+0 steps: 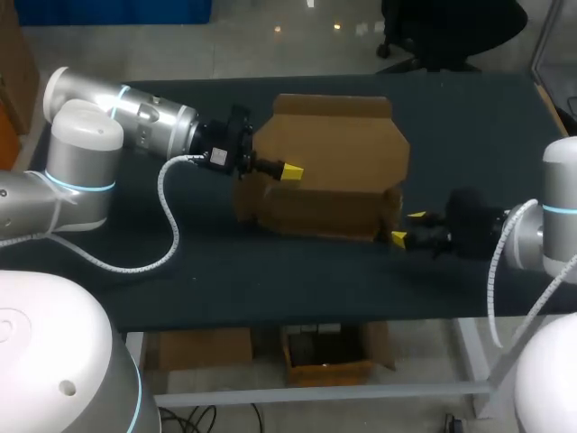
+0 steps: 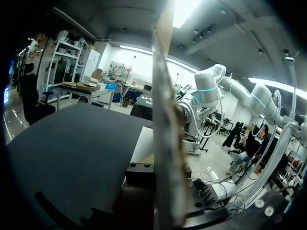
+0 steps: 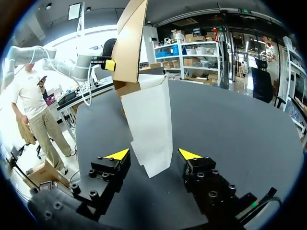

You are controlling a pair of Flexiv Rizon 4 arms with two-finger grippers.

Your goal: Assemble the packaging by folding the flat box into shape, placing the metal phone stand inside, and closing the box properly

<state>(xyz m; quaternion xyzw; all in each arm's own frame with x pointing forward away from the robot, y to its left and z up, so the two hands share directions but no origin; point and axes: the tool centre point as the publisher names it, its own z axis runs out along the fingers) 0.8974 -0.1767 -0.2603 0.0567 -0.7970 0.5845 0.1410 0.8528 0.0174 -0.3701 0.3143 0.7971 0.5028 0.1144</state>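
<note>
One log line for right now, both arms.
left end effector: shut on cardboard box | right end effector: open, straddling flap | stage: folding

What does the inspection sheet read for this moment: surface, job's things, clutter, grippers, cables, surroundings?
Surface: dark table, no spills seen.
Job's things: cardboard box partly folded, with its raised panel standing up; metal phone stand not seen.
Clutter: nothing seen.
Grippers: left gripper shut on the raised panel; right gripper open at the box's corner, with a pale flap between its fingers, apart from both.
Cables: coiled white cable hangs from the left arm onto the table; second coiled cable runs along the right arm.
Surroundings: nothing seen reaching over the table.
</note>
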